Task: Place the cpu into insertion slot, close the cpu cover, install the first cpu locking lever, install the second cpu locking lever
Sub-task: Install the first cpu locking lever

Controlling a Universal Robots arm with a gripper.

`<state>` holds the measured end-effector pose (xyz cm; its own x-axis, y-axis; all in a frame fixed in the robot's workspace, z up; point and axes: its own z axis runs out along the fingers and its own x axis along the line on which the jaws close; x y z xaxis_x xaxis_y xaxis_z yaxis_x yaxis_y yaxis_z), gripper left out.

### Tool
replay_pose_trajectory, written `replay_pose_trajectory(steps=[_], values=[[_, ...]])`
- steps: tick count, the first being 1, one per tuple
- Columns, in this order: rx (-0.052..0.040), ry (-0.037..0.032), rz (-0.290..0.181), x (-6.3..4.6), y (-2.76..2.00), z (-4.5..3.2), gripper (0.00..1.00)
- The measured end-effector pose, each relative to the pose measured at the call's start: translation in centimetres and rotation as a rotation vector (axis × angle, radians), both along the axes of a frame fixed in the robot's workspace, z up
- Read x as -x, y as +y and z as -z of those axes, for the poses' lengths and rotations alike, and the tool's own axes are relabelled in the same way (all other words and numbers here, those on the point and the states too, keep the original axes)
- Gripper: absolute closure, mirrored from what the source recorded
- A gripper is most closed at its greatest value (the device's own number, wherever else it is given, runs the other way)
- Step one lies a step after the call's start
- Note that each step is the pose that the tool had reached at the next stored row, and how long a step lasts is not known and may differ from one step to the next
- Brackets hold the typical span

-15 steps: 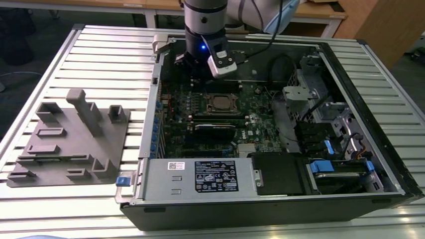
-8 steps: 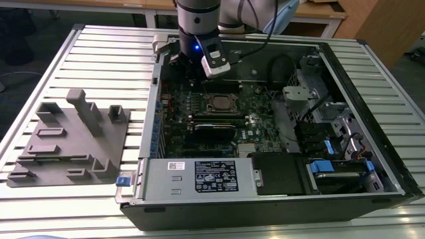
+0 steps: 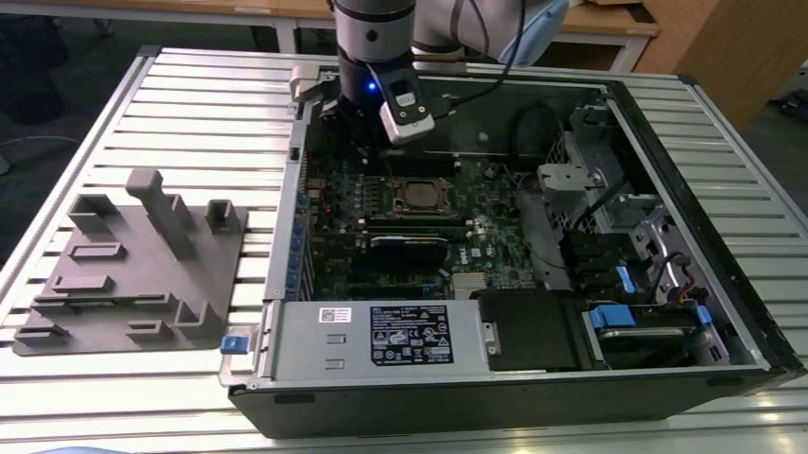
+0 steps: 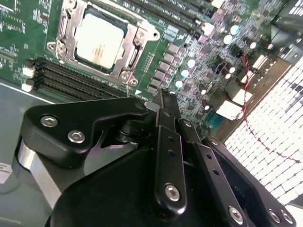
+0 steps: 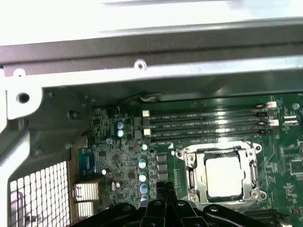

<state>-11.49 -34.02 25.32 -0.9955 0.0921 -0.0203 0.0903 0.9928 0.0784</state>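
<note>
Claw (image 4: 164, 96) closed, near cpu (image 4: 100, 41) under cpu cover (image 4: 67, 29)

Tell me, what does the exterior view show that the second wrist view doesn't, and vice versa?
The exterior view adds the whole open black computer case on the slatted metal table, a grey moulded plastic tray on the exterior view's left, and a silver labelled box at the case's near edge. The second wrist view adds the black gripper close up, poised above the board, and a thin red twisted wire. Shared: the green circuit board and the silvery-tan square cpu, framed by the thin silver cpu cover.
</note>
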Motion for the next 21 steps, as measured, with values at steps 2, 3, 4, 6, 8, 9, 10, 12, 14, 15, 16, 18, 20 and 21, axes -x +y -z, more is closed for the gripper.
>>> replay_pose_trajectory(steps=[2, 3, 4, 6, 8, 9, 10, 12, 14, 15, 16, 18, 20, 21], values=[[-0.0008, 0.0000, 0.000, 0.0, 0.35, 0.05, 0.89], [-0.0013, 0.0000, 0.000, 0.0, 0.54, 0.08, 0.89], [-0.0019, 0.0000, 0.000, 0.1, 0.74, 0.11, 0.89], [-0.0040, 0.0000, 0.000, 0.1, 1.05, 0.16, 0.89], [-0.0071, 0.0000, 0.000, 0.1, 1.33, 0.21, 0.89], [-0.0088, 0.0000, 0.000, 0.1, 1.46, 0.23, 0.89], [-0.0111, 0.0000, 0.000, 0.2, 1.57, 0.26, 0.89], [-0.0157, 0.0000, 0.000, 0.2, 1.82, 0.29, 0.89], [-0.0205, 0.0000, 0.000, 0.3, 2.08, 0.33, 0.89], [-0.0228, 0.0000, 0.000, 0.3, 2.20, 0.35, 0.89], [-0.0249, 0.0000, 0.000, 0.3, 2.31, 0.37, 0.89], [-0.0284, -0.0001, 0.000, 0.4, 2.50, 0.41, 0.89], [-0.0293, 0.0000, 0.000, 0.4, 2.54, 0.41, 0.89], [-0.0293, 0.0000, 0.000, 0.4, 2.54, 0.41, 0.89]])
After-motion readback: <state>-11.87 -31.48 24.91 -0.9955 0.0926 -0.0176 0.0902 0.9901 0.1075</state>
